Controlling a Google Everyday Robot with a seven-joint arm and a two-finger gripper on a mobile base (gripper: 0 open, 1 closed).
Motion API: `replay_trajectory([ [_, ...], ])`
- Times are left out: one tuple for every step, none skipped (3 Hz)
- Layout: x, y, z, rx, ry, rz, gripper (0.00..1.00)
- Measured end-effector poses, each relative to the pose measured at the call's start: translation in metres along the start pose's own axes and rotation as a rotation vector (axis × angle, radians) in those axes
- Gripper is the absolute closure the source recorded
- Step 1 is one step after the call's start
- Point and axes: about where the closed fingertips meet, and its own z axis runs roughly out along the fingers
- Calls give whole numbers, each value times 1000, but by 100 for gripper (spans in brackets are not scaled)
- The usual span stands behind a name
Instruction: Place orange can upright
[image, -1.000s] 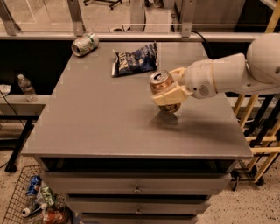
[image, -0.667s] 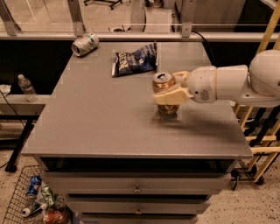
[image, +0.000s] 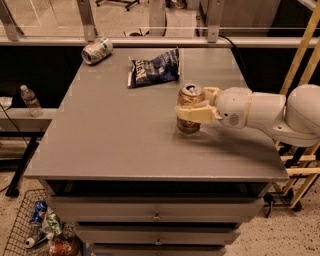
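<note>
The orange can (image: 189, 96) stands upright on the grey table (image: 115, 135), right of centre, its silver pull-tab top facing up. My gripper (image: 194, 106) reaches in from the right on a white arm (image: 270, 112). Its cream fingers (image: 192, 114) wrap around the can's middle, one in front and one behind. The can's bottom rests on or just at the table top.
A blue chip bag (image: 152, 70) lies behind the can. A pale green-and-white can (image: 96, 50) lies on its side at the table's back left corner. A wooden rack (image: 300, 75) stands to the right. A water bottle (image: 31, 100) and a basket of cans (image: 37, 230) sit at the left.
The arm has lowered and straightened. The can has gone from tilted and held above the table to upright at the table top, still between the fingers.
</note>
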Motion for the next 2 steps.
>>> replay_trajectory([
  [2, 0, -3, 38, -56, -8, 100],
  [0, 1, -2, 35, -58, -13, 82],
])
